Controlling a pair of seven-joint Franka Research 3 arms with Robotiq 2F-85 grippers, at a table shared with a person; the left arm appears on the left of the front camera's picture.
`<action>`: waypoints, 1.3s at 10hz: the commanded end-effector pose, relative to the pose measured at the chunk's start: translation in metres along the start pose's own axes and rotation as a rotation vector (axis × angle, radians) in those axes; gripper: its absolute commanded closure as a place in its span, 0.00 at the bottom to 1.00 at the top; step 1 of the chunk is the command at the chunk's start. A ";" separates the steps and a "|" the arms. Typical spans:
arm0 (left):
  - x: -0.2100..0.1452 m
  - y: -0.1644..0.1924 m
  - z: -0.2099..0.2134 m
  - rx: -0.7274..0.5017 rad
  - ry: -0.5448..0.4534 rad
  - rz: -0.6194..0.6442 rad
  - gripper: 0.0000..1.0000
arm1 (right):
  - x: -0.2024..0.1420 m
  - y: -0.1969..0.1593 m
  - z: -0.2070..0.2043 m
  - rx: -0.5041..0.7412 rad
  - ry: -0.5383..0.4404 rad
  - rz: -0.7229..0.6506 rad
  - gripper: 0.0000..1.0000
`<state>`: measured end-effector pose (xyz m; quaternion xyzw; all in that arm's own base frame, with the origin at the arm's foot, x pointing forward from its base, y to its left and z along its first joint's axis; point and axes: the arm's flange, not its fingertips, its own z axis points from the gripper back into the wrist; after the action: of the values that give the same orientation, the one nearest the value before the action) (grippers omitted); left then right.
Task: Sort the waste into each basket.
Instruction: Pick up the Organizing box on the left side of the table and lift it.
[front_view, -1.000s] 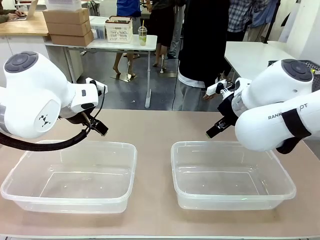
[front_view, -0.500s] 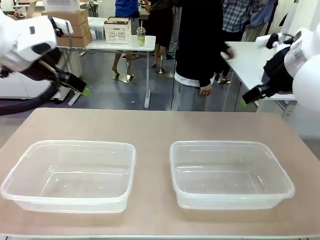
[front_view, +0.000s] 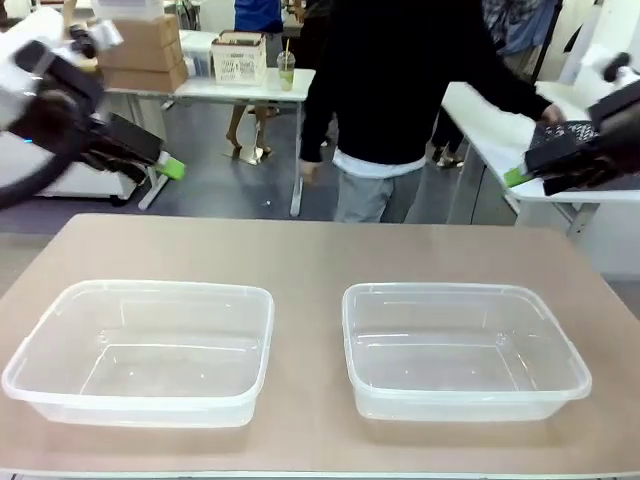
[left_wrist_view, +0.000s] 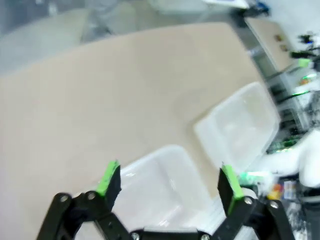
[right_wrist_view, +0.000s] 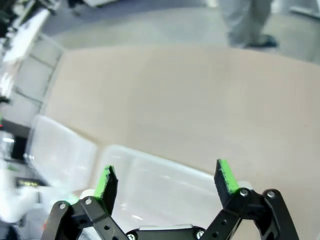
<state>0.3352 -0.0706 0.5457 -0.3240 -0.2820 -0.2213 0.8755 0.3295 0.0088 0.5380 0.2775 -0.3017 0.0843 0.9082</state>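
Both tubs are standing empty on the table (front_view: 300, 245). In the front view the left tub (front_view: 160, 288) is sitting at 7 o'clock and the right tub (front_view: 440, 288) at 5 o'clock, with a bare strip of table between them. The waste is lying in neither tub, and where it is waiting cannot be told.

The left gripper (front_view: 166, 166) is hovering high at 10 o'clock and the right gripper (front_view: 518, 178) at 2 o'clock. In the wrist views both claws are gaping wide, with nothing between the green pads (left_wrist_view: 109, 176). A person (front_view: 400, 90) is standing at 12 o'clock, beyond the far edge.

The robot is probably waiting for the first piece. Doing this well is asking for high, wide-open claws, well apart from the person. It is also asking for one tub to be taking cans and the other bottles, and for each piece to be released low over its tub.
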 end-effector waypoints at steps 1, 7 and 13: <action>-0.015 0.051 0.041 -0.407 -0.106 0.393 0.00 | -0.041 -0.079 0.040 0.719 -0.367 -0.587 0.00; -0.039 0.077 0.066 -0.418 -0.147 0.301 0.00 | -0.036 -0.119 0.070 0.352 -0.196 -0.356 0.00; -0.045 0.057 0.093 -0.253 0.168 0.164 0.00 | 0.028 0.052 -0.015 0.385 -0.036 -0.279 0.00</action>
<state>0.3137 0.0282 0.5351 -0.4915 -0.1819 -0.1551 0.8374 0.3218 -0.0160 0.5382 0.4937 -0.2696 -0.0170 0.8266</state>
